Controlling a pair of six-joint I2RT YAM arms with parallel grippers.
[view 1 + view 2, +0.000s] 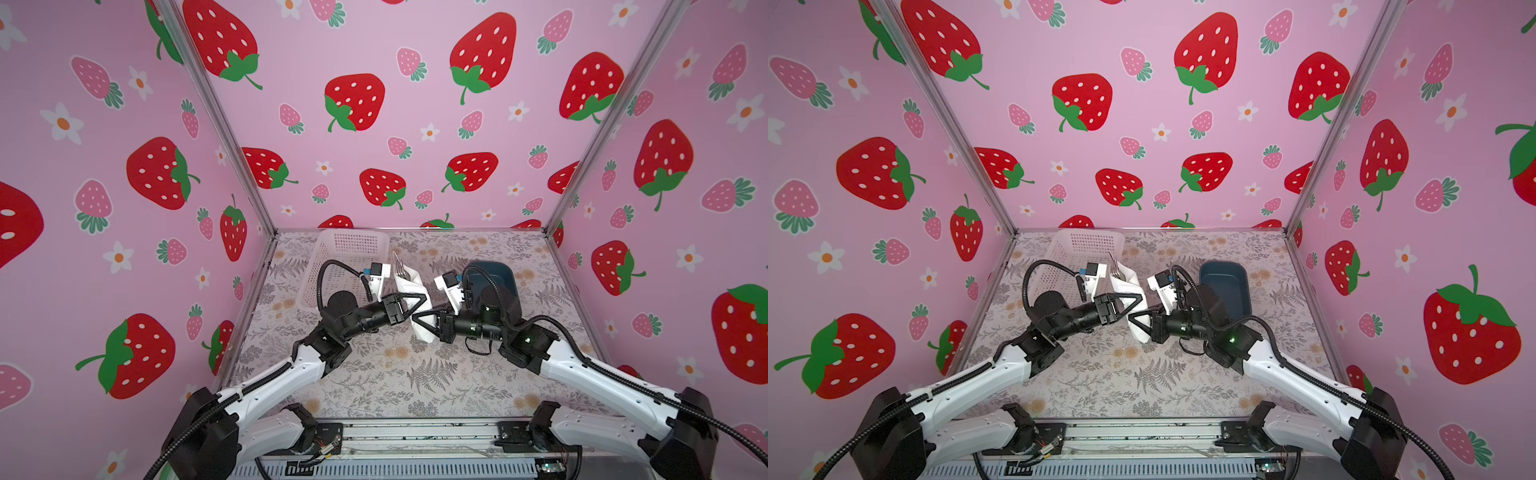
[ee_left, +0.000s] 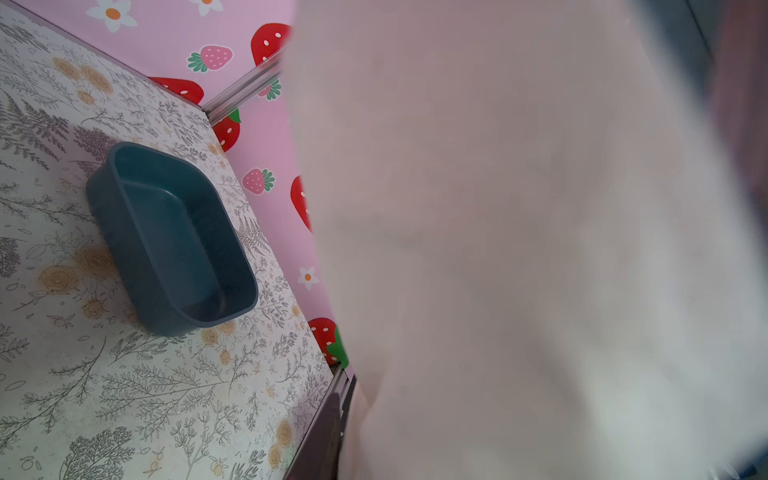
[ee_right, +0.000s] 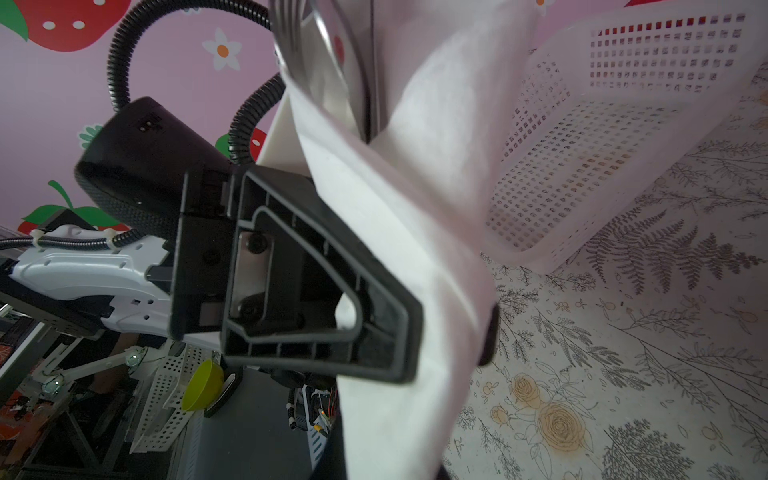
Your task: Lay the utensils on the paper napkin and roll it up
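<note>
The paper napkin [image 1: 405,286] [image 1: 1124,283] is wrapped into a loose roll around the utensils and held slanted above the table. Silvery fork tines [image 1: 400,266] [image 1: 1115,269] [image 3: 286,37] poke out of its far end, beside the silvery spoon bowl [image 3: 336,54]. My left gripper [image 1: 424,297] [image 1: 1139,296] [image 3: 453,332] is shut across the middle of the roll. My right gripper [image 1: 415,321] [image 1: 1131,319] [image 3: 386,469] is shut on its near end. In the left wrist view the napkin [image 2: 519,249] fills most of the picture, with one dark finger [image 2: 324,440] at its edge.
A white perforated basket [image 1: 353,245] [image 1: 1088,245] [image 3: 623,124] stands at the back left, just behind the roll. An empty dark blue tub [image 1: 498,274] [image 1: 1225,286] [image 2: 137,249] sits at the back right behind the right wrist. Pink walls enclose three sides.
</note>
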